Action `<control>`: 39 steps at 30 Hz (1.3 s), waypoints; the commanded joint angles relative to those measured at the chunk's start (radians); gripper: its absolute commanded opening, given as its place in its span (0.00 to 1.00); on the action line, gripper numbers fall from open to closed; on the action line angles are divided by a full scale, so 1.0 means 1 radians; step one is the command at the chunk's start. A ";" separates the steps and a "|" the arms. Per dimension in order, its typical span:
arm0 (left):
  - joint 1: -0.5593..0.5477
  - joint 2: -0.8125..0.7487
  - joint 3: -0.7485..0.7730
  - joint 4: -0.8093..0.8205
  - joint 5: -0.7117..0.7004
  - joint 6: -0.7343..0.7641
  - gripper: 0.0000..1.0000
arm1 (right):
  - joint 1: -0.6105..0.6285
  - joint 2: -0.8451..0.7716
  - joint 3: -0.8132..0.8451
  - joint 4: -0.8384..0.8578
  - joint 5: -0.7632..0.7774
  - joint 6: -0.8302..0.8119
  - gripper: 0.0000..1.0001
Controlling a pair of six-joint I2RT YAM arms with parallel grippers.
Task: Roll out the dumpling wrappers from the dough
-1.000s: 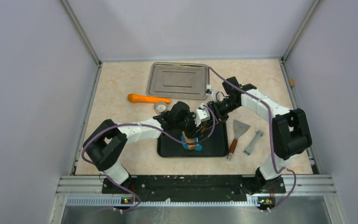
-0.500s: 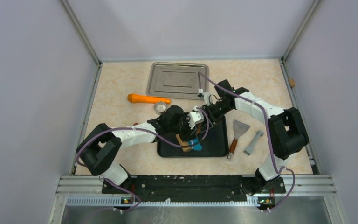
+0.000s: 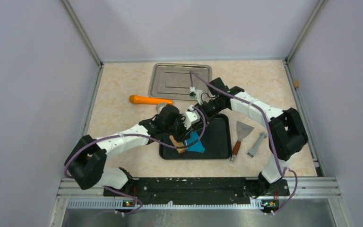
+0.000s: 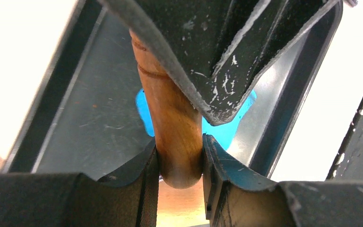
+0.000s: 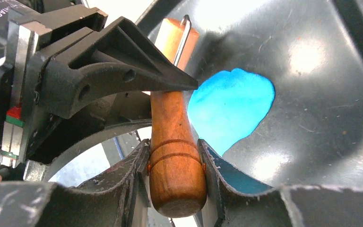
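A wooden rolling pin (image 3: 178,144) lies across the left part of the black tray (image 3: 220,142). My left gripper (image 3: 181,137) is shut on one handle (image 4: 176,137), and my right gripper (image 3: 199,113) is shut on the same handle. The dough (image 3: 197,144) is a flattened bright blue sheet on the tray floor, just right of the pin; it also shows in the right wrist view (image 5: 229,106) and behind the pin in the left wrist view (image 4: 222,133). No round dumpling wrappers are in view.
An orange cylinder (image 3: 149,100) lies left of the tray, with a small round cutter (image 3: 161,108) beside it. A steel tray (image 3: 179,80) stands at the back. A scraper (image 3: 238,135) and a grey tool (image 3: 256,144) lie right of the black tray.
Both arms have moved left with the rolling pin. The pin has rolled off the dough toward the tray's left side, and the blue sheet now shows wider and flatter to its right.
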 commanded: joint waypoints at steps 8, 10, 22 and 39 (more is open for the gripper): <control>-0.005 0.093 0.165 0.192 0.115 -0.110 0.00 | -0.115 -0.018 0.093 -0.003 0.105 -0.045 0.00; -0.006 0.134 0.171 0.238 0.104 -0.134 0.00 | -0.128 -0.013 0.078 0.009 0.122 -0.049 0.00; -0.019 0.476 0.244 0.432 0.188 -0.176 0.00 | -0.237 0.016 -0.058 0.017 0.244 -0.114 0.00; -0.033 0.370 0.439 0.280 0.200 -0.079 0.00 | -0.315 -0.171 0.038 -0.170 0.113 -0.219 0.00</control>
